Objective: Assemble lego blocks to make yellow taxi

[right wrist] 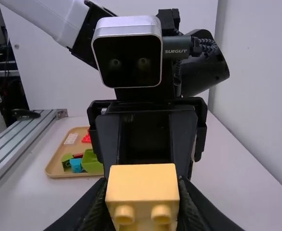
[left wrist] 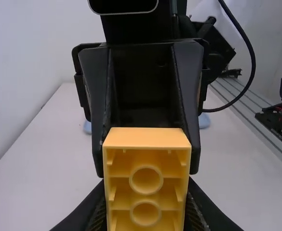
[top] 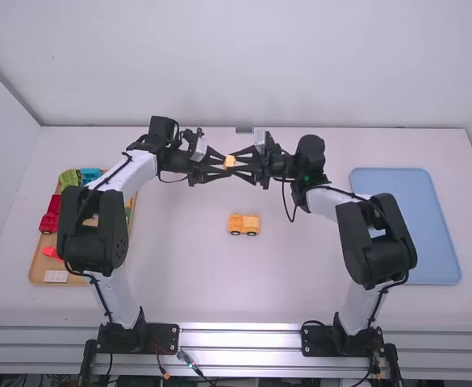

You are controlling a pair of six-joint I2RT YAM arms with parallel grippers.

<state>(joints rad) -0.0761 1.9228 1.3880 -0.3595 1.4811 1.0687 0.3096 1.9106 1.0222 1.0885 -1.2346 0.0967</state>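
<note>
Yellow studded block [top: 230, 161], hollow underside, held aloft, tipped sideways; yellow wheeled body [top: 244, 224] upright on table [top: 300, 282].

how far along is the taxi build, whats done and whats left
Done: a wheeled yellow body stands on the table. In hand: a yellow block, gripped by the left end effector, with the right end effector still closing around it. Left: the block is not on the body; probably one side lets go, then the other presses it on.
</note>
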